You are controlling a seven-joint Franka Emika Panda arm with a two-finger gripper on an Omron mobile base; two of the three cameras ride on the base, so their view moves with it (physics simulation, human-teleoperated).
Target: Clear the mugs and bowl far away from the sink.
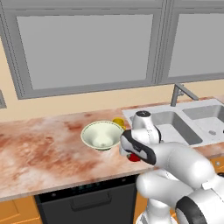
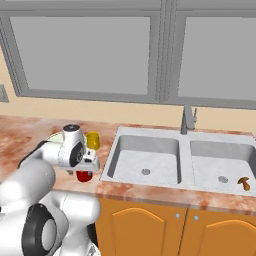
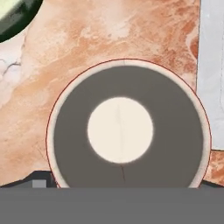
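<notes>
The red mug (image 3: pixel 122 131) stands upright on the counter directly below my hand, its pale inside seen from above. My gripper (image 3: pixel 127 183) is open, with a dark fingertip (image 3: pixel 41 179) at each side of the mug's rim. The red mug (image 1: pixel 134 158) (image 2: pixel 83 176) peeks out under the hand (image 2: pixel 89 162), near the counter's front edge and left of the sink (image 1: pixel 175 124) (image 2: pixel 150 135). The yellow mug (image 1: pixel 118 123) (image 2: pixel 93 140) stands behind it, beside the sink's left rim. The cream bowl (image 1: pixel 102 134) (image 3: pixel 15 17) with a greenish rim sits just left of both mugs.
A tall grey faucet (image 1: pixel 177 92) (image 2: pixel 187 119) rises at the sink's back. A small brown object (image 2: pixel 244 183) lies in the right basin. The marbled counter (image 1: pixel 39 148) stretches left of the bowl. A dark dishwasher (image 1: pixel 87 201) sits below the counter.
</notes>
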